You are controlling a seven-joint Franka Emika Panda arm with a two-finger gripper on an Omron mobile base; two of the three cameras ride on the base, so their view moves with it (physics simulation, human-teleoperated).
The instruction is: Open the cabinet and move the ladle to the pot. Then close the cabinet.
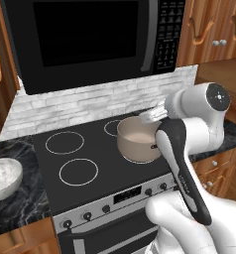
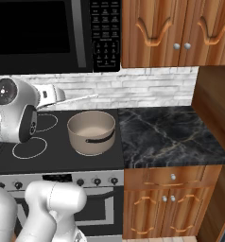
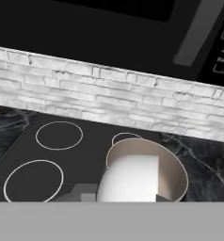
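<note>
The grey-brown pot (image 1: pixel 137 141) (image 2: pixel 91 132) (image 3: pixel 172 174) stands on the stove's front right burner. My gripper (image 1: pixel 157 114) (image 2: pixel 56 96) hovers just above the pot's far rim, shut on the pale silvery ladle (image 1: pixel 150 116). The ladle's thin handle (image 2: pixel 81 99) juts to the right over the pot in the right base view. In the hand view the ladle's pale rounded end (image 3: pixel 130 179) hangs in front of the pot's opening. Both doors of the reddish-brown wall cabinet (image 2: pixel 157 33) (image 1: pixel 214 27) are shut, up to the right of the stove.
A black microwave (image 1: pixel 85 34) hangs over the stove (image 1: pixel 70 149). A white speckled bowl (image 1: pixel 3 178) sits on the left counter. Black marble counter (image 2: pixel 171 134) lies right of the stove, with drawers (image 2: pixel 171 198) below and a wooden side wall (image 2: pixel 213 104) beyond.
</note>
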